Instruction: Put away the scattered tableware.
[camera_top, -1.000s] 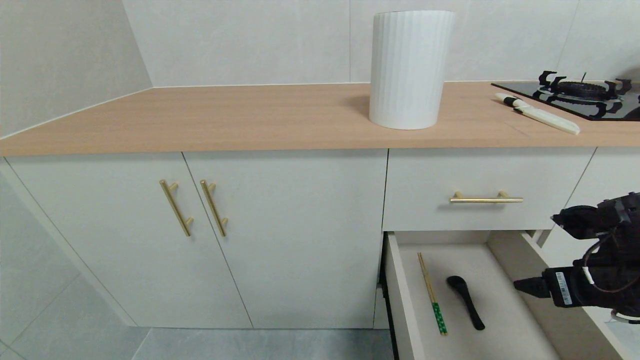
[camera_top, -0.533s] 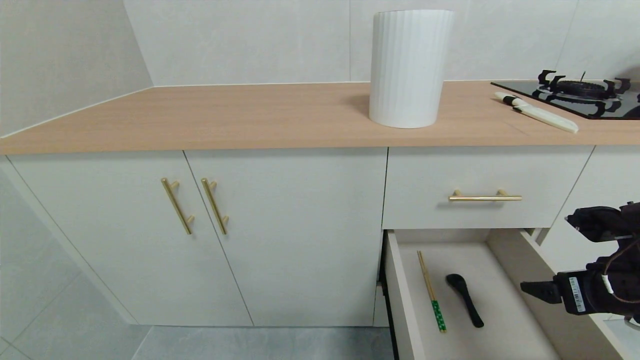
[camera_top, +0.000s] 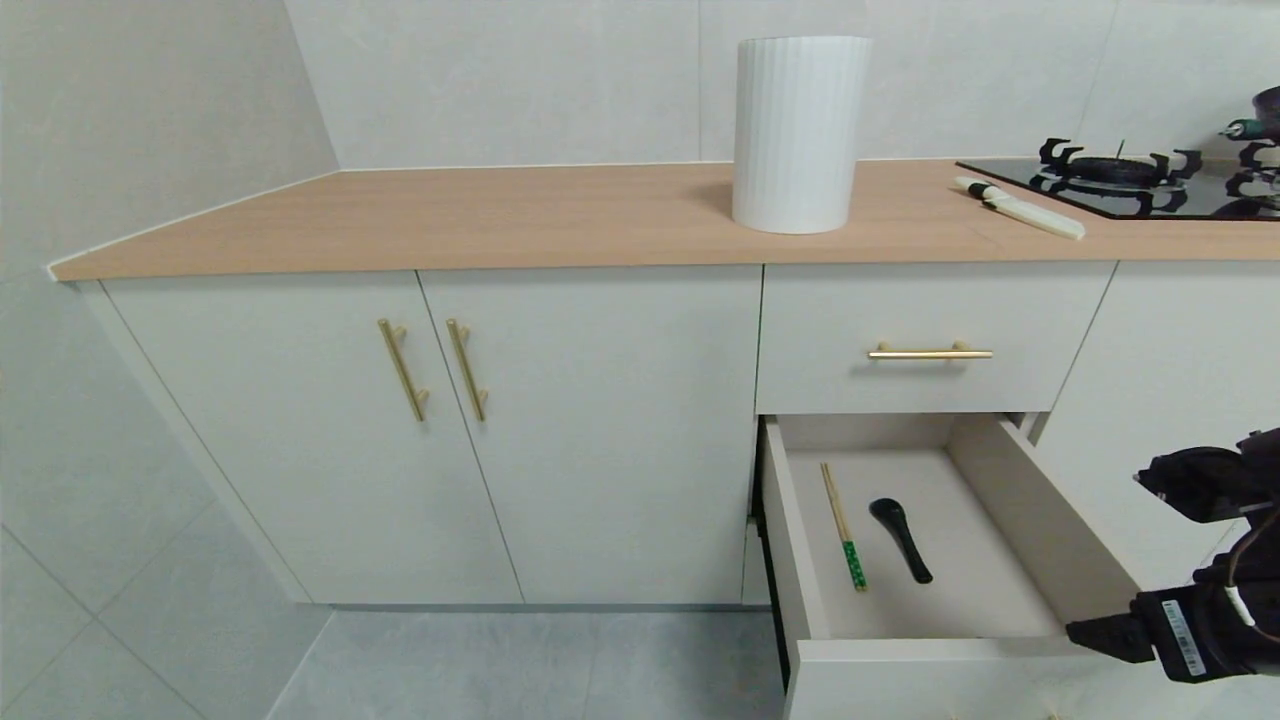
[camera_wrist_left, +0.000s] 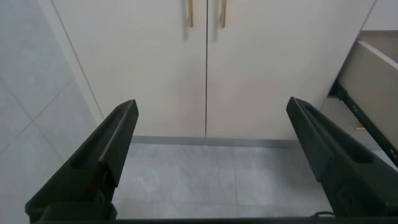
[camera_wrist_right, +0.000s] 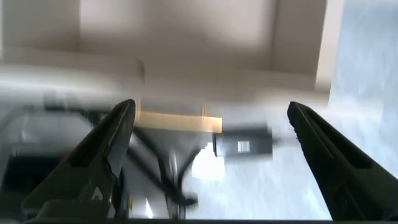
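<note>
The drawer (camera_top: 792, 545) is pulled out below the worktop (camera_top: 480, 215). The chopsticks (camera_top: 840, 535) and black spoon (camera_top: 900, 538) are laid side by side in it, both lengthwise front to back. A knife (camera_top: 1020, 207) is left on the worktop just beside the stove (camera_top: 1110, 175), its long axis slanted from back-left to front-right. It is placed above and beyond the right gripper (camera_top: 1104, 551) (spread wide, empty), which is judged the nearer. The left gripper (camera_wrist_left: 211, 109), likewise spread wide, is faced toward the cabinet doors (camera_wrist_left: 261, 62).
</note>
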